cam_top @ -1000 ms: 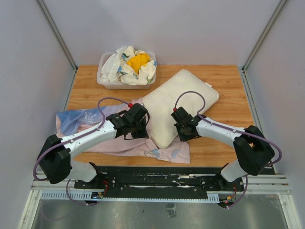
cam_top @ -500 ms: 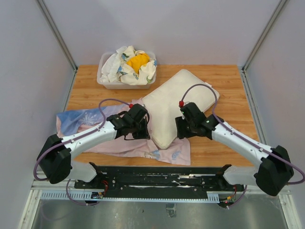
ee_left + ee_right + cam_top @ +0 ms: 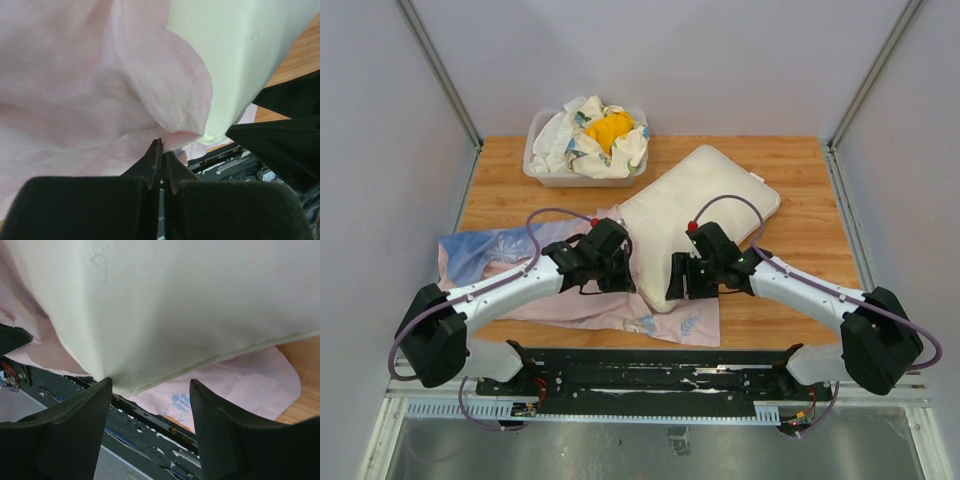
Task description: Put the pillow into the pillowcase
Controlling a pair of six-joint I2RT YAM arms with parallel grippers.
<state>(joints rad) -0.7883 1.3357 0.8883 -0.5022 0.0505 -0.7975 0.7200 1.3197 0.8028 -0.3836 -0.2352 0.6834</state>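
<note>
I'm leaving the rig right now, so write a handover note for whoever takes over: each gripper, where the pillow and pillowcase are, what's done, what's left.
Left gripper: shut on a pink edge of the pillowcase, beside the near corner of the pillow.
Right gripper: open, fingers straddling that corner, not closed on it.
The pillow lies diagonally on the table, its near corner over the spread pillowcase.
Done: case edge pinched.
Left: open the mouth, slide the pillow inside.

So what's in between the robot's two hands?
The near corner of the pillow, lying on the pink pillowcase. The top view shows it between the left hand and the right hand.
</note>
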